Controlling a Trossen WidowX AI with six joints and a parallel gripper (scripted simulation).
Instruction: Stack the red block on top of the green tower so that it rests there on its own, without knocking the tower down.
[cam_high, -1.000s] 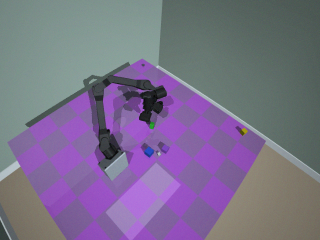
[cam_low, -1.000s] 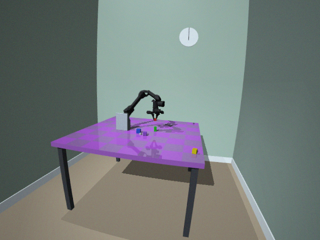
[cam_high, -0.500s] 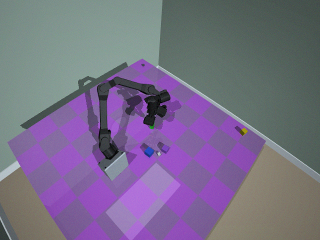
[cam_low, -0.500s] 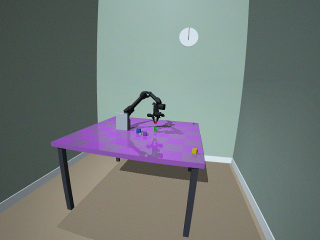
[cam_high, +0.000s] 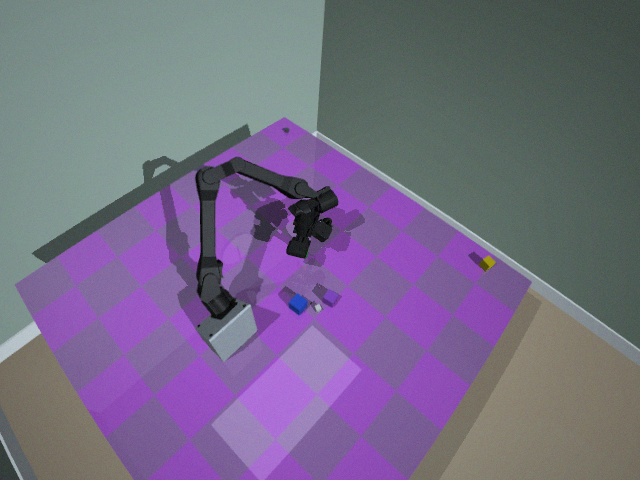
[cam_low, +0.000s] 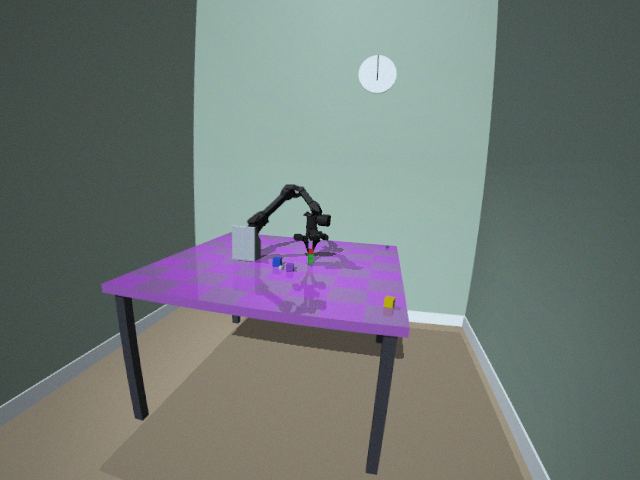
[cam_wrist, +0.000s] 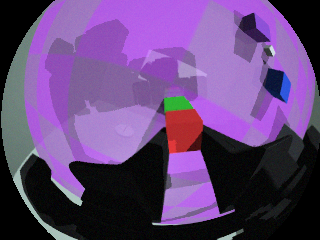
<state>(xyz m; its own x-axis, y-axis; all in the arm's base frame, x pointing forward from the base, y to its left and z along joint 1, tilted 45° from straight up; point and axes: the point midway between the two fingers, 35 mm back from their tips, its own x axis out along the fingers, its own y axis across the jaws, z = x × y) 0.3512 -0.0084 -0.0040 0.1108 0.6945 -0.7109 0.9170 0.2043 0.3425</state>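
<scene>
Red block (cam_wrist: 184, 130) clamped in our tool (cam_wrist: 183, 160), we should square it over the tower (cam_low: 310, 259) before letting go gently.

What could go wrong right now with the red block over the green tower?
The end effector is shut on the red block, just above the green tower. In the wrist view the red block looks slightly offset from the green top, so it may slide off on release. Opening could also nudge the narrow tower over.

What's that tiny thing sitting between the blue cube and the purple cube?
A very small white block lies between the blue cube and the purple cube, close to both. The wrist view shows it best; whether it touches either is too small to tell.
</scene>
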